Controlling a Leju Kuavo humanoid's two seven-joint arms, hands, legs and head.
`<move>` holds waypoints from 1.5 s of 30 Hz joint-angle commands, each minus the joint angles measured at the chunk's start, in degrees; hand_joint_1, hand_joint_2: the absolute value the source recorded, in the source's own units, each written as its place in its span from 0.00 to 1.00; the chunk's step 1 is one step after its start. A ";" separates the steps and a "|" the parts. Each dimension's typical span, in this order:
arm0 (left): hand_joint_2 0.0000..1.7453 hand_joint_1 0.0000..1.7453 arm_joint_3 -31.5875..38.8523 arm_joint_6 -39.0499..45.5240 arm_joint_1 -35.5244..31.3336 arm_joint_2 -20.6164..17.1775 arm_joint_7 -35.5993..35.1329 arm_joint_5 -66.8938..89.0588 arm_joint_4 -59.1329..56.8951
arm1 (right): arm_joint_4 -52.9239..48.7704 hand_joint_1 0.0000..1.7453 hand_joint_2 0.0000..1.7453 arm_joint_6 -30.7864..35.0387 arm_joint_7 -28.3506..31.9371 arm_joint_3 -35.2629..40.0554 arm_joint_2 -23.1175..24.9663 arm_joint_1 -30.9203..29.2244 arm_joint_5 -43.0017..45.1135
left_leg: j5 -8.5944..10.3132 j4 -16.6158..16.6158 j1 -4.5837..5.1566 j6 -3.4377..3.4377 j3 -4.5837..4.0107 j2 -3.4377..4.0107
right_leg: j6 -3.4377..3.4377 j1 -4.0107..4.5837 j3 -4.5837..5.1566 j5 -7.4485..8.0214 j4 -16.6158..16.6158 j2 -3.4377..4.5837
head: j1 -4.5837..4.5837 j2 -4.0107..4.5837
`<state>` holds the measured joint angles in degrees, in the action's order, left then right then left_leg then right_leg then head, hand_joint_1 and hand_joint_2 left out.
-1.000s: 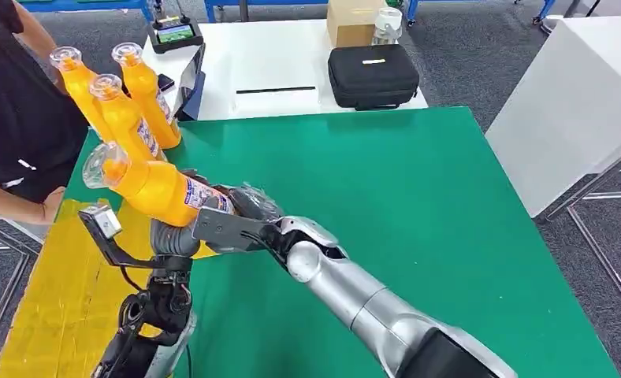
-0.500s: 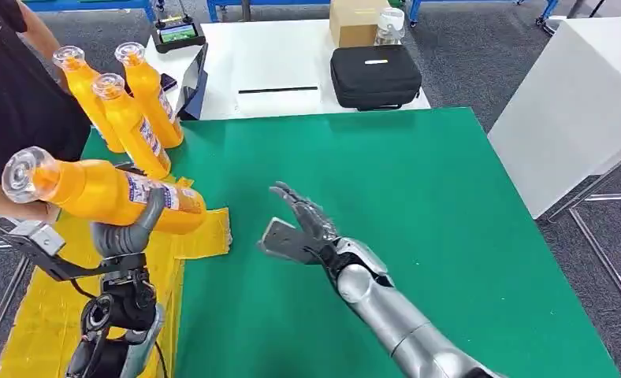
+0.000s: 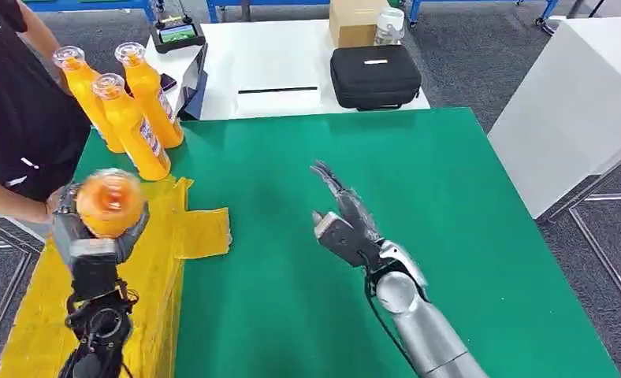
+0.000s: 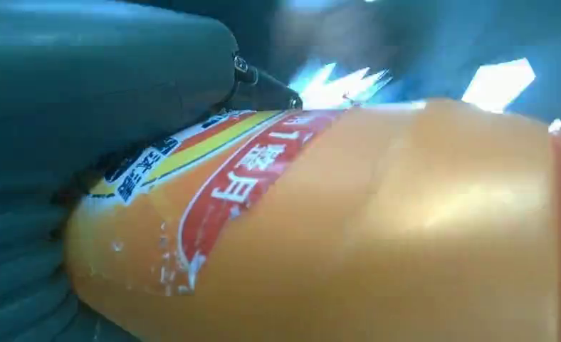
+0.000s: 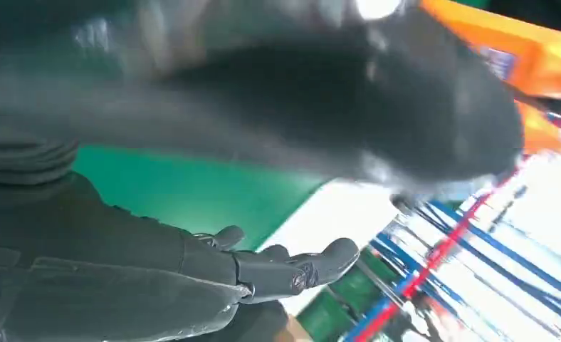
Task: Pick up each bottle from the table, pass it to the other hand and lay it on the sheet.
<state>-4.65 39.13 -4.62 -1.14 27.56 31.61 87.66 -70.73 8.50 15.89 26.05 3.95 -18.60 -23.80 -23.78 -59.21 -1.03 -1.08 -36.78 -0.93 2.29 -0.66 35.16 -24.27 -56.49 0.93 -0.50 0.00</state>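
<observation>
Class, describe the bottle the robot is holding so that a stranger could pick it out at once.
Find the yellow sheet at the green table's left edge. Above it, the left hand grips an orange bottle. Unlike the three bottles standing upright behind, it points end-on at the camera.

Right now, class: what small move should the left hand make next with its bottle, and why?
Probably lower the bottle onto the yellow sheet: the left hand grips it above the sheet, and the right hand is empty, so the pass looks done.

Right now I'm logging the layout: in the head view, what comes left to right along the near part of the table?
Yellow sheet → left hand holding a bottle → bare green table → right hand.
</observation>
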 commanded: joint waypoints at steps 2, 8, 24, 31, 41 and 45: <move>1.00 1.00 11.63 0.87 -3.50 2.23 -7.66 37.58 -17.55 | -8.66 0.00 0.00 -1.79 0.78 -3.02 -4.18 0.99 2.99 | -0.01 0.10 0.06 -0.02 0.20 0.08 | -0.04 -0.03 -0.16 -0.02 0.05 -0.02 | 0.00 0.00; 1.00 1.00 3.49 0.87 -6.65 0.74 -14.49 43.47 -31.67 | -7.64 0.00 0.00 -2.56 0.15 -3.80 -4.88 0.46 5.48 | 0.06 0.20 0.11 -0.02 0.35 -0.22 | -0.07 -0.07 -0.38 -0.08 0.13 -0.37 | 0.02 0.00; 0.00 0.00 -10.88 -10.23 -9.71 -0.83 -23.22 41.47 -42.31 | -8.20 0.00 0.00 -4.12 -0.73 -4.67 -4.73 1.95 5.84 | 0.00 0.07 0.07 -0.02 0.20 0.01 | -0.05 -0.04 -0.18 -0.04 0.04 -0.09 | -0.02 0.00; 0.00 0.00 -12.33 -13.87 -8.56 -2.24 -26.41 42.45 -37.29 | -8.74 0.00 0.00 -4.83 -0.71 -5.30 -4.54 2.79 5.32 | 0.01 0.05 0.05 -0.02 0.27 -0.15 | -0.04 -0.04 -0.32 -0.02 0.03 -0.20 | -0.02 0.00; 0.00 0.00 -12.82 -19.77 -5.88 -4.35 -30.36 43.76 -24.85 | -10.61 0.00 0.00 -5.29 -0.83 -6.86 -5.15 4.45 4.48 | 0.06 0.05 0.04 -0.11 0.36 -0.13 | -0.08 -0.02 -0.45 -0.05 0.05 -0.24 | 0.00 0.00; 0.00 0.00 -7.44 -13.33 -2.55 -4.66 -28.33 37.55 -11.57 | -14.01 0.00 0.00 -5.24 -0.84 -8.08 -5.44 7.30 3.77 | 0.06 0.00 0.01 -0.11 0.24 -0.15 | -0.06 0.00 -0.34 -0.04 0.01 -0.25 | 0.00 0.00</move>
<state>-15.02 20.19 -11.63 -3.50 -2.45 75.32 59.13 -81.33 3.56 15.21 20.50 -0.28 -13.86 -19.41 -23.65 -59.19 -1.02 -1.19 -36.60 -1.19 2.30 -0.69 34.88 -24.25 -56.48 0.69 -0.50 0.00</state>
